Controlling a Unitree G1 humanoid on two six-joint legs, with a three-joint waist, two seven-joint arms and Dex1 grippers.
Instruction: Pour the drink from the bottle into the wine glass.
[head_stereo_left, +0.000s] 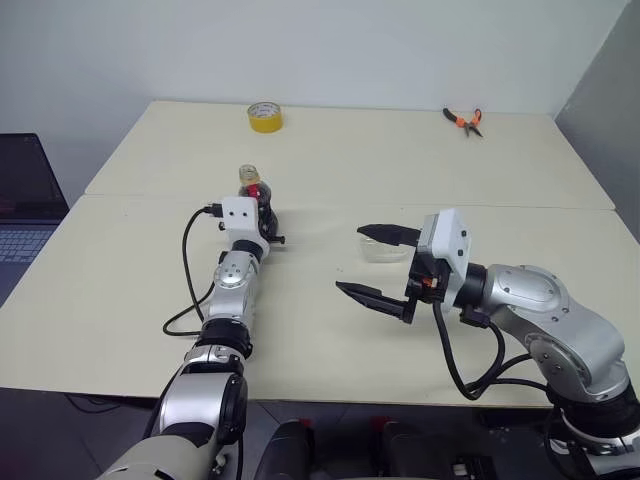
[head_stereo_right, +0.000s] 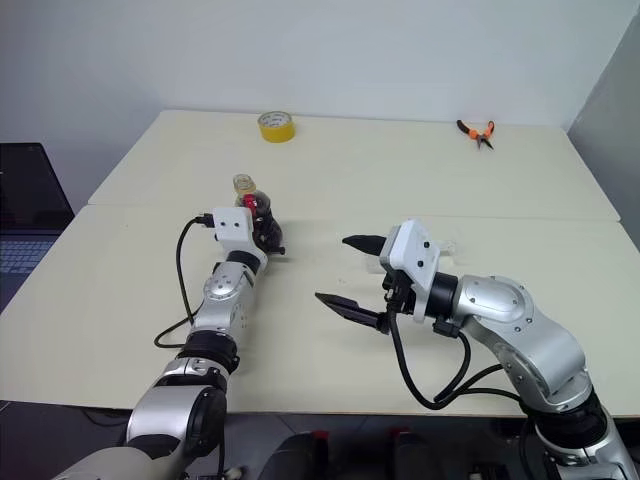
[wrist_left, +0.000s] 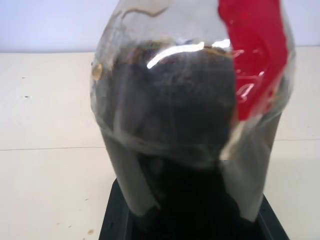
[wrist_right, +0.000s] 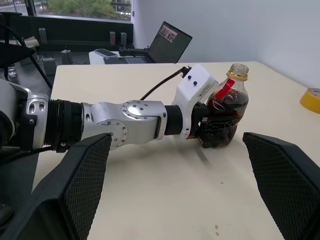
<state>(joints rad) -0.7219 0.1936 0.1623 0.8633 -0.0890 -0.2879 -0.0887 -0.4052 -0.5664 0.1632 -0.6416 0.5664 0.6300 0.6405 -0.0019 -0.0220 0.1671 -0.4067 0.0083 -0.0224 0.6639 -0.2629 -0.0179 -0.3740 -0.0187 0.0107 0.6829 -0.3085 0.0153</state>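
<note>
A small clear bottle (head_stereo_left: 257, 190) with a red label strip stands upright on the table, left of centre. The dark drink (wrist_left: 175, 110) fills its lower body. My left gripper (head_stereo_left: 266, 226) is shut on the bottle's lower part, and the right wrist view shows the same grip on the bottle (wrist_right: 227, 107). Right of centre, my right gripper (head_stereo_left: 372, 266) hangs open over the table, pointing left toward the bottle with nothing between its fingers. The clear wine glass (head_stereo_left: 384, 253) shows faintly on the table just behind that gripper, mostly hidden, so I cannot tell how it stands.
A yellow tape roll (head_stereo_left: 264, 117) lies at the table's far edge. Orange-handled pliers (head_stereo_left: 464, 121) lie at the far right. A laptop (head_stereo_left: 25, 215) sits off the table's left side. A seam crosses the beige table (head_stereo_left: 120, 300) behind the bottle.
</note>
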